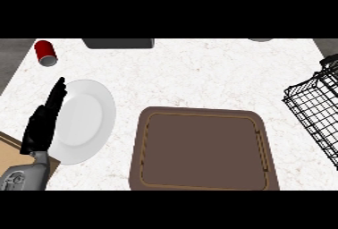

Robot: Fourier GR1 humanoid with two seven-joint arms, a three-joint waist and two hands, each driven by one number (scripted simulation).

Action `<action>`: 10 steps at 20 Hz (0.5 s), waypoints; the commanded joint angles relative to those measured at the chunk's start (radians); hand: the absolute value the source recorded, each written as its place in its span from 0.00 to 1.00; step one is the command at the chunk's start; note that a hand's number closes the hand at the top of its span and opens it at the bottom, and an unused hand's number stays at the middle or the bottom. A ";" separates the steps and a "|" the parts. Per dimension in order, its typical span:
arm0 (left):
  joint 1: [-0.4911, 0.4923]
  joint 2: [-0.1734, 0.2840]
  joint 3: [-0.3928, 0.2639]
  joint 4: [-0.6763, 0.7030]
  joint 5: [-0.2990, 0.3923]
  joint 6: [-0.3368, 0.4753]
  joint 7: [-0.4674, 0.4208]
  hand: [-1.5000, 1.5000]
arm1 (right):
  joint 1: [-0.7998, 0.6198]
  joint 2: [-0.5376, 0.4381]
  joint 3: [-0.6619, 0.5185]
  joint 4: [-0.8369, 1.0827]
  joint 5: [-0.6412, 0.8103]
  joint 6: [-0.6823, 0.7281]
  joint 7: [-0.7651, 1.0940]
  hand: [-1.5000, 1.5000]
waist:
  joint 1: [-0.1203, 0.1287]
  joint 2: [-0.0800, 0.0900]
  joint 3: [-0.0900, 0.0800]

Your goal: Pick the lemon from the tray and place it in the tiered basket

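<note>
The brown tray (201,150) lies on the counter at lower centre, and nothing shows on it. No lemon appears anywhere in the head view. A black wire tiered basket (317,109) stands at the right edge, partly cut off. My left hand (43,123) rests at the left, fingers straight and pointing up, over the left rim of a white plate (86,118). It holds nothing. My right hand is out of view.
A red can (45,52) lies at the far left corner. A dark grey object (119,43) sits at the counter's far edge. A tan board (16,150) pokes in at the lower left under my forearm.
</note>
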 commanded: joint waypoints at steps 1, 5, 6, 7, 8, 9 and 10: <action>0.020 0.002 0.010 -0.023 0.008 -0.008 0.000 0.50 | 0.101 0.054 -0.008 -0.121 -0.049 -0.089 0.020 0.00 | 0.002 0.000 0.000; 0.010 0.002 0.023 0.024 0.018 -0.011 -0.022 0.50 | 0.130 0.047 -0.033 -0.210 -0.074 -0.215 -0.034 0.00 | -0.001 -0.001 0.000; 0.003 -0.012 0.004 0.038 0.000 -0.005 -0.025 0.50 | 0.098 -0.017 -0.029 -0.184 -0.066 -0.171 -0.031 0.00 | 0.003 0.002 -0.001; 0.027 -0.014 -0.009 -0.033 0.009 -0.020 0.003 0.50 | 0.112 0.076 0.024 -0.242 -0.014 -0.226 0.037 0.00 | 0.009 0.000 0.000; 0.011 -0.002 0.007 -0.006 -0.007 -0.001 -0.002 0.50 | 0.128 0.034 0.012 -0.291 -0.033 -0.188 0.012 0.00 | 0.002 -0.001 -0.001; -0.021 -0.007 0.004 0.005 -0.008 0.002 0.008 0.50 | 0.093 0.020 0.025 -0.310 -0.004 -0.183 0.039 0.00 | 0.001 0.000 -0.001; -0.037 -0.002 0.012 0.002 0.001 -0.006 0.034 0.50 | 0.128 0.017 0.012 -0.345 -0.032 -0.180 0.019 0.00 | -0.001 -0.001 -0.001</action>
